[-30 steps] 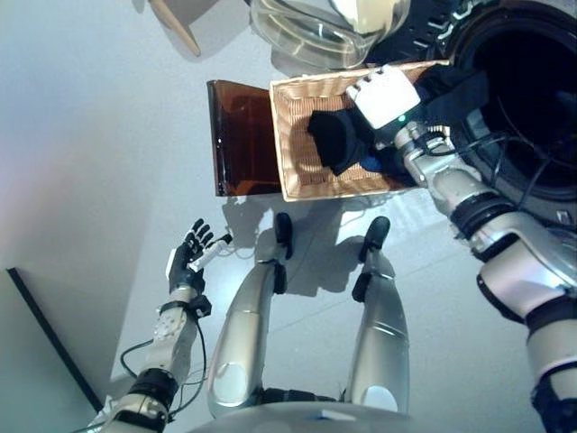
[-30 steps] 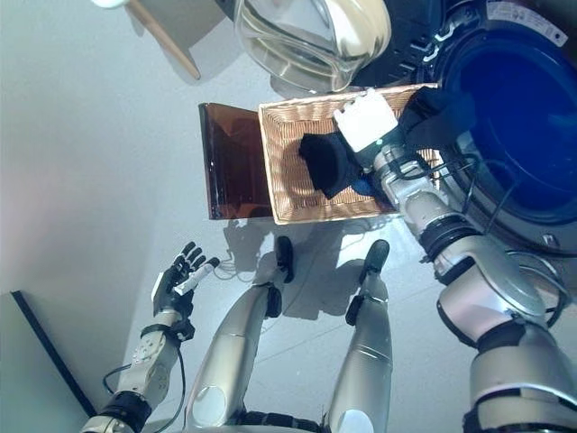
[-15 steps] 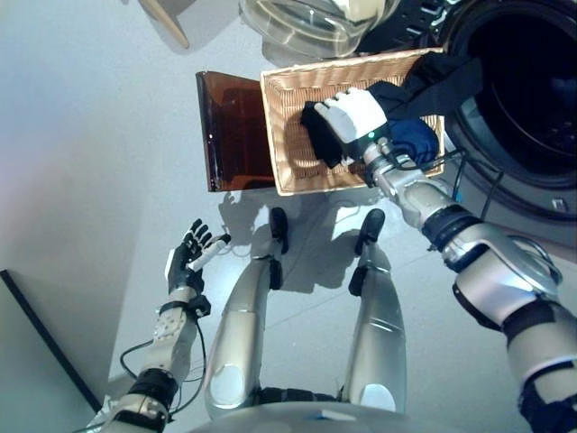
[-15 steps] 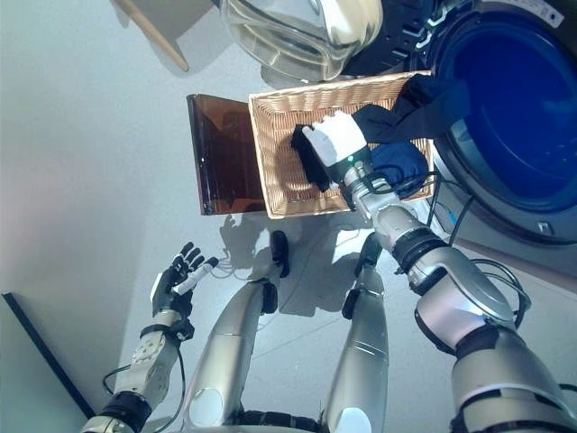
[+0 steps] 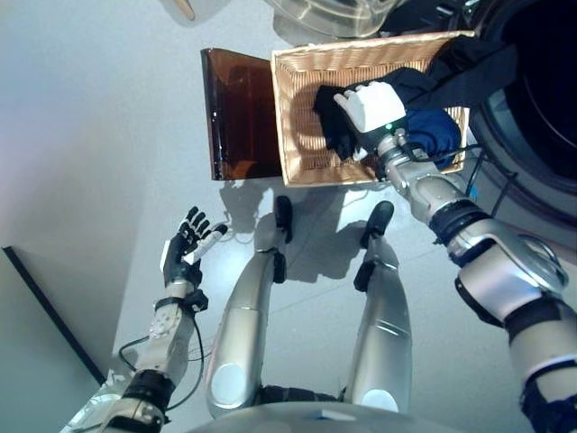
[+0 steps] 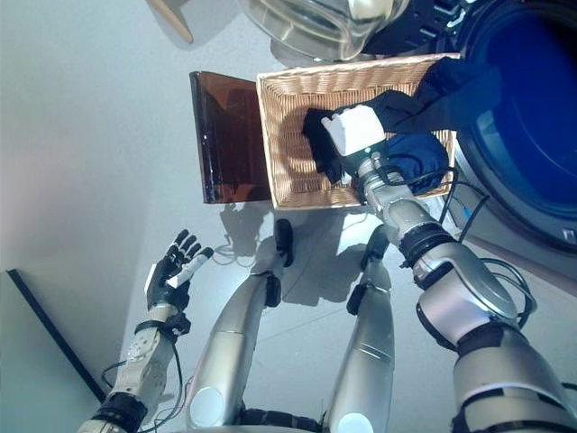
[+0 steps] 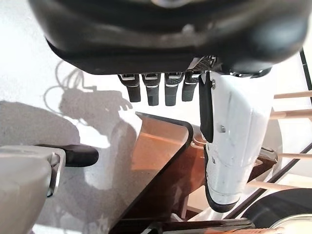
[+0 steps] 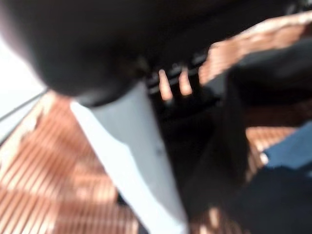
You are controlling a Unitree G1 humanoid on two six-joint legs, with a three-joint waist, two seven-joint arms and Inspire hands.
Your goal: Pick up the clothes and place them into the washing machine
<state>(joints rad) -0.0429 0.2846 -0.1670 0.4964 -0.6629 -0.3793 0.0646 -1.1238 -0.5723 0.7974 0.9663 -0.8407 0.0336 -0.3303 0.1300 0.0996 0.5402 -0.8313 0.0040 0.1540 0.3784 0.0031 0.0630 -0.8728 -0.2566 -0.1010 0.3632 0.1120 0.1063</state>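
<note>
A wicker basket [image 6: 287, 135] stands on the floor in front of the washing machine's open drum [image 6: 532, 108]. In it lie a black garment [image 6: 320, 152] and a blue one [image 6: 416, 158]. Another dark garment [image 6: 442, 90] hangs over the basket's rim toward the drum. My right hand [image 6: 356, 129], white-covered on its back, rests low in the basket on the black garment, which fills the right wrist view [image 8: 204, 146] past the white thumb. My left hand [image 5: 185, 254] hovers open and empty over the floor at the lower left.
A brown see-through bent piece stands on the floor against the basket's left side. The washer's glass door [image 6: 315, 23] swings open just beyond the basket. A dark strip [image 5: 45, 316] runs along the floor at the far left.
My right hand has dropped from above the basket's right part to the black garment in its middle. The camera has shifted a little. The left hand stays spread.
</note>
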